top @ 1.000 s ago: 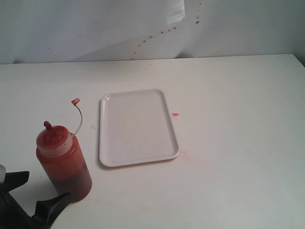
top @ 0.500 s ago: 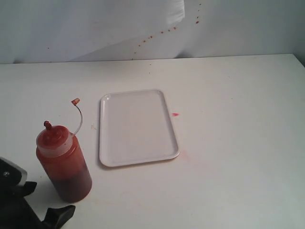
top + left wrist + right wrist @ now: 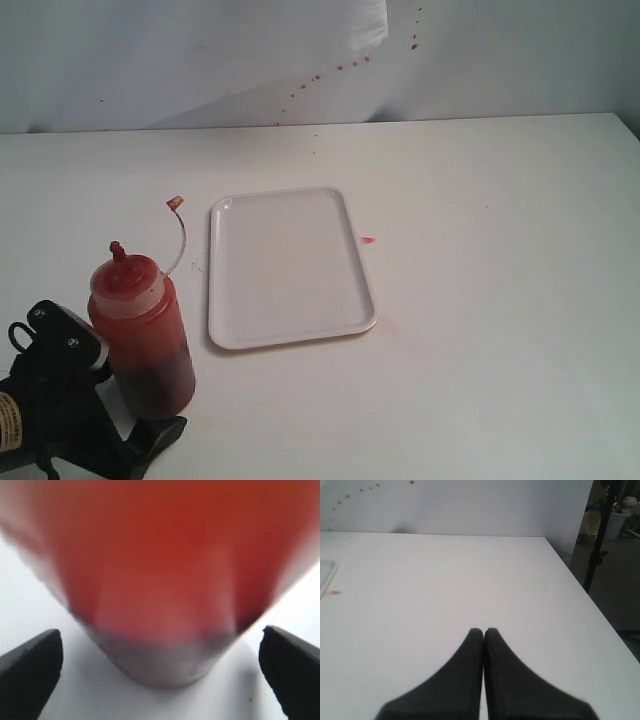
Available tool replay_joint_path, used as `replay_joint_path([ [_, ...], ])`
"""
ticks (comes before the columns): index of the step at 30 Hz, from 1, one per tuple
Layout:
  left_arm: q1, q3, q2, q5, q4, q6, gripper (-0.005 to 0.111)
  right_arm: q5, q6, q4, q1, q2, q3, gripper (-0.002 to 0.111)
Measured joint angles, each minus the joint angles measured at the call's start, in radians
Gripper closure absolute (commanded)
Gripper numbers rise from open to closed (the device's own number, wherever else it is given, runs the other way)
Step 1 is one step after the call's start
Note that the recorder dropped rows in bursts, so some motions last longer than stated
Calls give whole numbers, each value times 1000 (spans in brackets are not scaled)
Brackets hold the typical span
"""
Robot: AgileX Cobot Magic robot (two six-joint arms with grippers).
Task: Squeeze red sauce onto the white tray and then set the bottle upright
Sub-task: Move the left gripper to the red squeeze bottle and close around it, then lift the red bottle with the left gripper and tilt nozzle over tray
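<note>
The bottle (image 3: 140, 335) stands at the front left of the table, translucent with dark red sauce, a red nozzle and a thin strap curving up to its small cap (image 3: 175, 202). My left gripper (image 3: 112, 388) is open around the bottle's lower part, one finger on each side. In the left wrist view the bottle (image 3: 160, 570) fills the space between the wide-apart fingers (image 3: 30, 665); I cannot tell whether they touch it. The white tray (image 3: 290, 265) lies bare to the bottle's right, with no red sauce on it. My right gripper (image 3: 483, 631) is shut on nothing, over bare table.
A small red spot (image 3: 368, 240) marks the table just right of the tray, and a faint pink smear (image 3: 387, 322) lies near the tray's front right corner. Red splatters (image 3: 315, 78) dot the back wall. The table's right edge (image 3: 580, 587) drops off beside the right gripper.
The left gripper has come down until its fingers flank the bottle. The bottle has shifted slightly right and its nozzle and strap cap sit higher.
</note>
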Motion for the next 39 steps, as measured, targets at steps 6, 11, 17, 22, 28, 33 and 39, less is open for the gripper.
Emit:
replay_joint_path([
  [6, 0, -2, 1, -62, -8, 50, 2, 0, 0, 0, 0, 0, 0, 108],
  [11, 0, -2, 1, -81, -65, 95, 2, 0, 0, 0, 0, 0, 0, 108],
  [17, 0, -2, 1, -133, -83, 137, 2, 0, 0, 0, 0, 0, 0, 108],
  [22, 0, -2, 1, -133, -89, 141, 2, 0, 0, 0, 0, 0, 0, 108],
  [28, 0, -2, 5, -136, -89, 141, 2, 0, 0, 0, 0, 0, 0, 108],
  [33, 0, -2, 81, -221, -89, 141, 3, 0, 0, 0, 0, 0, 0, 108],
  [39, 0, -8, 141, -313, -89, 151, 31, 0, 0, 0, 0, 0, 0, 108],
])
